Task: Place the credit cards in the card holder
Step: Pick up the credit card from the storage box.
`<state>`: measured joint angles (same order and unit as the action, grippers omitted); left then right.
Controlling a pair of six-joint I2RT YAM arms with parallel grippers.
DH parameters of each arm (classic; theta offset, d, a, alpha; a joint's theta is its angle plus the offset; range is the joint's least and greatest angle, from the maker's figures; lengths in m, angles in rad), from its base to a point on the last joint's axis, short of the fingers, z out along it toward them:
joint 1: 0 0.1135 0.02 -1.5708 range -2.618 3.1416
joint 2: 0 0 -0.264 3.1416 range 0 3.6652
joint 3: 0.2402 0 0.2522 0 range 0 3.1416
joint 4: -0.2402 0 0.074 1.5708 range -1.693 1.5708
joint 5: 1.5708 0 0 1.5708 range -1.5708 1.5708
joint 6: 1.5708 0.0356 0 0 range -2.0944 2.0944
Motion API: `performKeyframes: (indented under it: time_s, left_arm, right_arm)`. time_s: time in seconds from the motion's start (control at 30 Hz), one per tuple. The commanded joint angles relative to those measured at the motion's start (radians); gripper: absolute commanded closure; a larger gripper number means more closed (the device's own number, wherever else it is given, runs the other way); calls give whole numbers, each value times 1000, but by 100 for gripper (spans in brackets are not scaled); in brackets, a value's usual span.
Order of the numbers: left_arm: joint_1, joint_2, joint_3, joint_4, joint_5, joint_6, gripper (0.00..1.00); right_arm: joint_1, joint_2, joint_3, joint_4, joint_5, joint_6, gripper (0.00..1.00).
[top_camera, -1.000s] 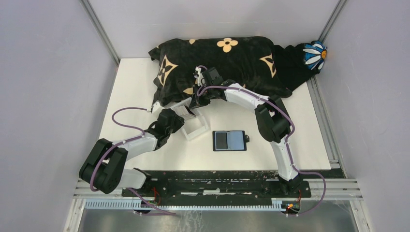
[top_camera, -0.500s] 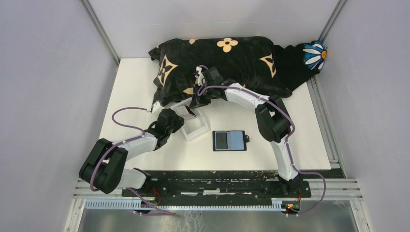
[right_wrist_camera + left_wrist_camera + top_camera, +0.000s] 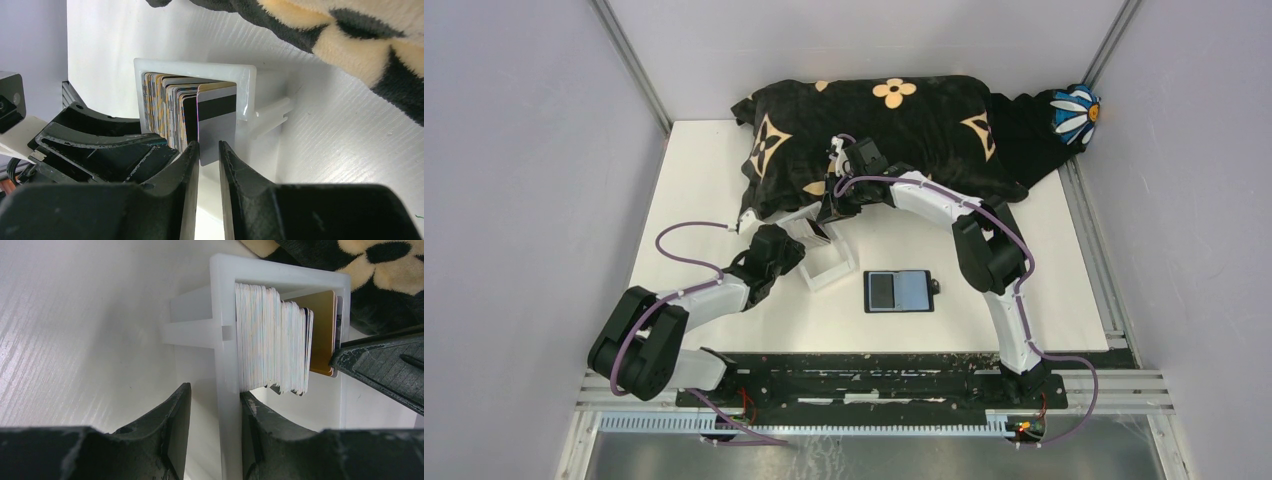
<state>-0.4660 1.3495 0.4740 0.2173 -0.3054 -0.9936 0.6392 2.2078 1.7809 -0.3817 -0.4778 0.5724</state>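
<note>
Many credit cards [image 3: 270, 340] upright (edge-on) in clear box [image 3: 222, 335]

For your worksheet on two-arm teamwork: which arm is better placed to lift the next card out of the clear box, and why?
The right. Its pincer already straddles the end card of the stack, while the left pincer is clamped on the clear box wall, apparently steadying it. The card holder lies open nearby.

White counter [image 3: 704, 170], black blanket with tan flower pattern [image 3: 904, 125] bunched at twelve o'clock, blue-and-white flower toy [image 3: 1075, 113] at two o'clock, clear plastic box [image 3: 824, 262] near centre
</note>
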Motion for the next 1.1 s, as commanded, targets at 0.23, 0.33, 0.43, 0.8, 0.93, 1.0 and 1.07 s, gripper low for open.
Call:
performKeyframes:
  time_s: [0.23,0.33,0.43,0.8,0.93,1.0,1.07]
  left_arm:
    - [5,17,9,-26,12,40,59]
    - [4,18,6,-22,14,38,59]
    - [5,19,4,-21,15,38,60]
    - [5,28,1,-14,20,35,60]
    - [4,30,0,-12,21,34,61]
    - [5,31,-1,-12,22,35,61]
    - [4,31,-1,-11,21,35,61]
  right_arm:
    - [-22,2,-17,15,23,2,74]
    - [-22,0,-21,24,17,7,74]
    - [-24,0,-24,31,10,12,74]
    - [-30,-2,-44,55,-7,25,74]
    - [-34,-2,-48,63,-13,32,74]
    - [-35,-2,-51,64,-13,33,74]
    - [-38,-3,-55,69,-13,35,74]
